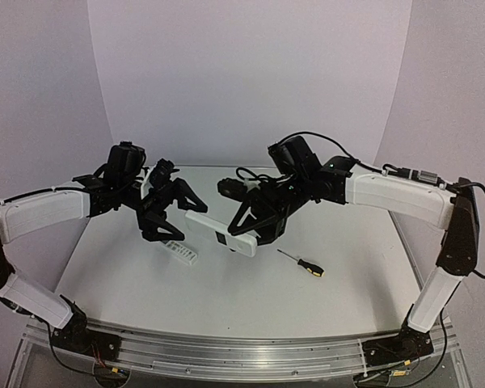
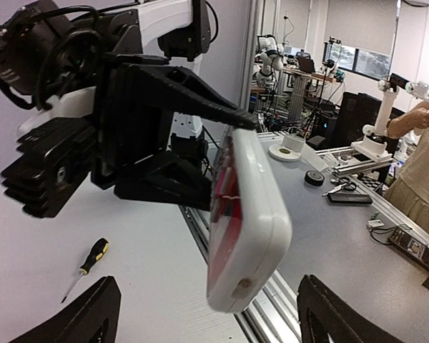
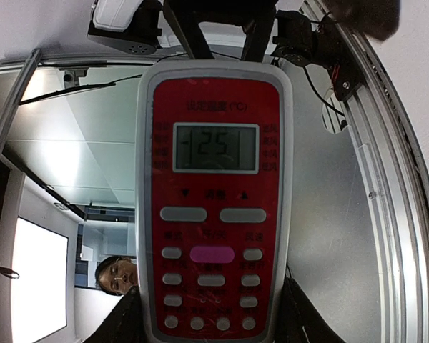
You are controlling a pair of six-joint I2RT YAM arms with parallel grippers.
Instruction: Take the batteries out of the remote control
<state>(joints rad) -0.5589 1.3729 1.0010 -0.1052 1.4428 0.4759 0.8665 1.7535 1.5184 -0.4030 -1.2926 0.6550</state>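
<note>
Both arms rise from their bases and bend inward, forearms near level, so the wrists face each other in mid-air. The right hand point(image 1: 250, 226) is clamped on the remote control point(image 1: 217, 229), holding it aloft. The left hand point(image 1: 179, 220) faces it with its fingers point(image 2: 86, 318) spread wide, apparently touching nothing.

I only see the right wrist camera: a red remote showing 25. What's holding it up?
Observer: The right gripper is shut on the remote control, holding it above the table, white back toward the front.
Operator: Is the other hand helping?
Observer: The left gripper is wide open by the remote's free end.
Operator: Anything lying on the table?
Observer: A screwdriver and a slimmer white remote.
</note>
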